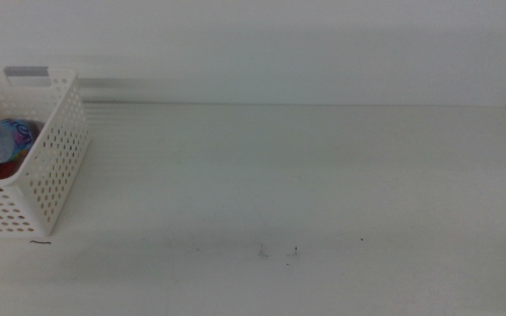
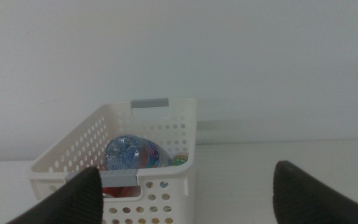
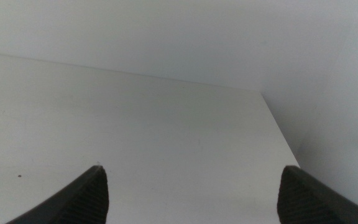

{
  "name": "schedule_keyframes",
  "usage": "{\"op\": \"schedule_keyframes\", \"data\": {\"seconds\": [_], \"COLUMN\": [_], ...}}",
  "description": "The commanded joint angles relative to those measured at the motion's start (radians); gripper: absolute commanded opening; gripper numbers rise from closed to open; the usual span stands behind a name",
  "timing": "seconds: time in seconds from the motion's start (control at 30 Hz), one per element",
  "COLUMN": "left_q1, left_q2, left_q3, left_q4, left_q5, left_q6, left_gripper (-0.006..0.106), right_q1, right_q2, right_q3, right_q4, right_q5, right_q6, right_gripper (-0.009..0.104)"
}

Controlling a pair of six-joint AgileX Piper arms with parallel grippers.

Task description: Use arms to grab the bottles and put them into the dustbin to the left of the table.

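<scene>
Though its label is unreadable, water bottle in dustbin; both end effectors wide apart, empty.

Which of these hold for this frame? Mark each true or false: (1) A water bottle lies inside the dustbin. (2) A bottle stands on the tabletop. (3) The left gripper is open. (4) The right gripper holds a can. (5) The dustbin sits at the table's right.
1. True: the clear water bottle lies in the white perforated dustbin.
2. False: no bottle shows on the tabletop.
3. True: the left gripper has its fingers wide apart.
4. False: the right gripper is open, holding nothing.
5. False: it sits at the left.
</scene>
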Motion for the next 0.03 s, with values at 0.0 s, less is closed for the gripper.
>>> {"op": "schedule_keyframes", "data": {"seconds": [0.0], "left_q1": [0.000], "left_q2": [-0.004], "left_q3": [0.000], "left_q4": [0.002], "left_q5": [-0.013], "left_q6": [-0.002], "left_gripper": [0.094], "right_q1": [-0.009], "right_q2": [-0.004], "right_q3": [0.003], "right_q4": [0.002], "right_q5": [-0.011], "right_q6": [-0.003], "right_gripper": [0.093]}}
